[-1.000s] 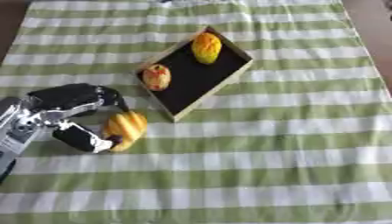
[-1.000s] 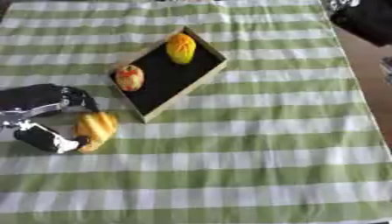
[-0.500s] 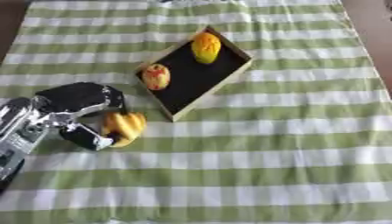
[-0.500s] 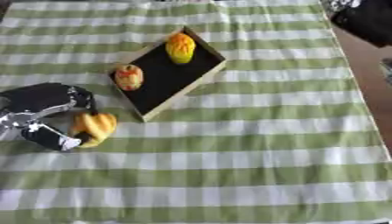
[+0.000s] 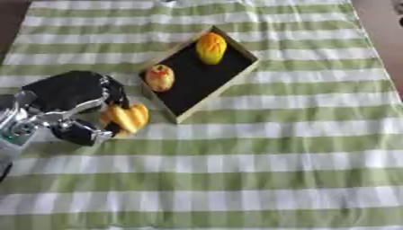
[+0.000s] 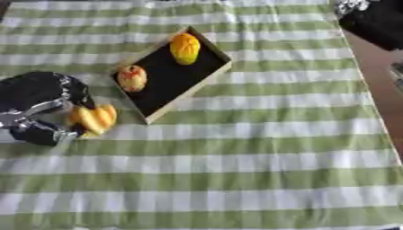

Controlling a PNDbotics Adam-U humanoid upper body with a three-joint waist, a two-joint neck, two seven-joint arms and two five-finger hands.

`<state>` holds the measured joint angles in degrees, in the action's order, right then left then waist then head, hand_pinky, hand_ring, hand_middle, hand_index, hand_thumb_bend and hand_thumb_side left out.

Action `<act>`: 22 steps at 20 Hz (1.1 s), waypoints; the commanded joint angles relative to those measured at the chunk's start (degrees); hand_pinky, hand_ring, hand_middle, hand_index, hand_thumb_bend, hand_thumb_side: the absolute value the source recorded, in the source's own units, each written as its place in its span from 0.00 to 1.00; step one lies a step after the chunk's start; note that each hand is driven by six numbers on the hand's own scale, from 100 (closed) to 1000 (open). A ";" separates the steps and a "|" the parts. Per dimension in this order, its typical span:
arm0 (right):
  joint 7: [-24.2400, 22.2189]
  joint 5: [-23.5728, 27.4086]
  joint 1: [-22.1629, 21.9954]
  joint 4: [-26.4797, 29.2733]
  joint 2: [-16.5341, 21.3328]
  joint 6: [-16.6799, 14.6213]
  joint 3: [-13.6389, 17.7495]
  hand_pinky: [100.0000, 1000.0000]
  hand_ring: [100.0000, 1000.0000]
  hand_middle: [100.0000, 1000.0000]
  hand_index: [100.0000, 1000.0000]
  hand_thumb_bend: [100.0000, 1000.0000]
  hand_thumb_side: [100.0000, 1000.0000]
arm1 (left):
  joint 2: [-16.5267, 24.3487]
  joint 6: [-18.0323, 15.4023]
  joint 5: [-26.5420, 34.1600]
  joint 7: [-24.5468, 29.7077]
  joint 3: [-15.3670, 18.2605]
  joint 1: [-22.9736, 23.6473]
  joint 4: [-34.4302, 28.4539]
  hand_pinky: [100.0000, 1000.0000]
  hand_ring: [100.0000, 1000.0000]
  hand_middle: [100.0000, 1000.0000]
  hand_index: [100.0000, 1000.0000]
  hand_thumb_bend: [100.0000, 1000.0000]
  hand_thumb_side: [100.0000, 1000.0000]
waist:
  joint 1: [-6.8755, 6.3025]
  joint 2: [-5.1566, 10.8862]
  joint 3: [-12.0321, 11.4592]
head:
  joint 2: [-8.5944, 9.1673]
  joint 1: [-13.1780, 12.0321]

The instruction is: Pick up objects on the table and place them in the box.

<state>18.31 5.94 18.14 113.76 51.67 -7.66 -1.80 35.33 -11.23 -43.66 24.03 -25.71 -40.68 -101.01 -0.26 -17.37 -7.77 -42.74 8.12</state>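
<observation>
Curling its fingers and thumb round a croissant (image 5: 126, 117), the left hand (image 5: 72, 108) holds it just beside the box's near corner, over the green-striped cloth (image 5: 260, 152) on the desk. The croissant's long axis runs roughly side-to-side, slightly tilted. Inside the dark box (image 5: 206, 78) lie a reddish-orange fruit (image 5: 160, 77) and a yellow fruit (image 5: 211, 47).

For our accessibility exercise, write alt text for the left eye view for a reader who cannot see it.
The robot's left hand curls around a croissant on a green-and-white striped cloth. Beside it, a shallow dark box holds two yellow-orange fruits.
</observation>
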 commanded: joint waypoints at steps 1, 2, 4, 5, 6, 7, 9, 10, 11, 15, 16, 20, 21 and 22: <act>0.27 -0.16 0.43 0.84 1.53 -0.13 0.94 0.87 0.83 0.58 0.77 0.00 0.41 | 1.00 1.68 2.49 -0.71 2.97 -2.76 -5.15 0.36 0.50 0.41 0.39 0.04 0.00 | 0.08 1.43 -0.07 | 0.20 0.09; 0.29 -0.16 0.44 0.84 1.56 -0.15 0.94 0.87 0.83 0.58 0.77 0.00 0.41 | 0.48 2.13 2.87 -0.85 3.47 -3.69 -5.75 0.36 0.50 0.41 0.39 0.05 0.00 | 0.11 1.47 -0.12 | 0.20 0.10; 0.31 -0.16 0.50 0.84 1.58 -0.20 0.95 0.87 0.83 0.58 0.77 0.00 0.41 | -1.18 2.68 3.18 -1.10 4.04 -5.78 -6.00 0.35 0.50 0.41 0.39 0.03 0.00 | 0.17 1.54 -0.20 | 0.18 0.08; 0.31 -0.15 0.54 0.84 1.57 -0.20 0.95 0.87 0.83 0.58 0.77 0.00 0.41 | -2.35 2.86 3.25 -1.18 4.18 -6.91 -5.55 0.35 0.50 0.41 0.39 0.02 0.00 | 0.20 1.57 -0.26 | 0.15 0.06; 0.29 -0.12 0.64 0.84 1.54 -0.15 0.93 0.87 0.83 0.58 0.77 0.00 0.41 | -3.80 3.00 3.23 -1.21 4.29 -8.09 -4.54 0.34 0.50 0.41 0.39 0.00 0.00 | 0.24 1.60 -0.31 | 0.08 -0.02; 0.26 -0.07 0.75 0.84 1.49 -0.09 0.89 0.87 0.83 0.58 0.77 0.00 0.41 | -5.26 3.05 3.07 -1.25 4.41 -9.14 -3.22 0.34 0.50 0.41 0.39 0.00 0.00 | 0.28 1.63 -0.36 | 0.01 -0.12; 0.12 0.09 1.13 0.84 1.33 -0.03 0.75 0.87 0.83 0.58 0.77 0.00 0.41 | -8.89 2.93 2.47 -1.13 4.78 -11.28 0.89 0.32 0.49 0.41 0.39 0.00 0.00 | 0.43 1.68 -0.38 | -0.05 -0.37; 0.02 0.17 1.36 0.84 1.28 -0.05 0.68 0.87 0.83 0.58 0.77 0.00 0.41 | -10.76 2.79 2.29 -1.14 5.04 -12.33 3.44 0.32 0.49 0.41 0.40 0.00 0.00 | 0.52 1.71 -0.35 | -0.06 -0.51; -0.10 0.22 1.63 0.84 1.29 -0.10 0.62 0.87 0.83 0.58 0.77 0.00 0.40 | -12.58 2.56 1.92 -1.36 5.36 -13.35 6.18 0.32 0.49 0.41 0.40 0.00 0.00 | 0.59 1.72 -0.30 | -0.04 -0.63; -0.57 0.55 2.98 0.84 1.30 -0.48 0.33 0.87 0.83 0.58 0.77 0.00 0.37 | -19.06 0.88 -1.55 -4.54 6.60 -16.21 16.41 0.31 0.49 0.41 0.40 0.00 0.02 | 0.78 1.61 0.01 | 0.11 -1.08; -0.69 0.67 3.34 0.84 1.27 -0.61 0.23 0.87 0.83 0.58 0.77 0.00 0.37 | -20.42 0.38 -2.67 -5.48 6.76 -16.56 18.59 0.31 0.49 0.41 0.40 0.00 0.03 | 0.79 1.58 0.14 | 0.07 -1.21; -1.09 1.10 4.21 0.84 0.97 -0.82 -0.03 0.87 0.83 0.58 0.77 0.00 0.38 | -24.08 -1.52 -6.97 -8.54 7.53 -17.31 25.45 0.32 0.50 0.41 0.41 0.00 0.03 | 0.84 1.36 0.59 | 0.35 -1.64; -1.15 1.17 4.30 0.84 0.88 -0.80 -0.06 0.87 0.83 0.58 0.77 0.00 0.38 | -24.66 -1.85 -7.77 -9.02 7.70 -17.40 26.89 0.32 0.50 0.42 0.42 0.00 0.03 | 0.84 1.32 0.67 | 0.42 -1.71; -1.19 1.21 4.36 0.84 0.80 -0.77 -0.07 0.87 0.83 0.58 0.77 0.00 0.38 | -25.18 -2.11 -8.39 -9.38 7.86 -17.45 28.22 0.32 0.50 0.42 0.42 0.00 0.04 | 0.83 1.27 0.74 | 0.51 -1.74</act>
<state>17.37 6.69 21.73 113.76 51.58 -8.30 -2.23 10.53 -12.94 -50.87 15.53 -18.77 -56.75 -73.83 0.46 -17.05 -7.09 -42.74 6.61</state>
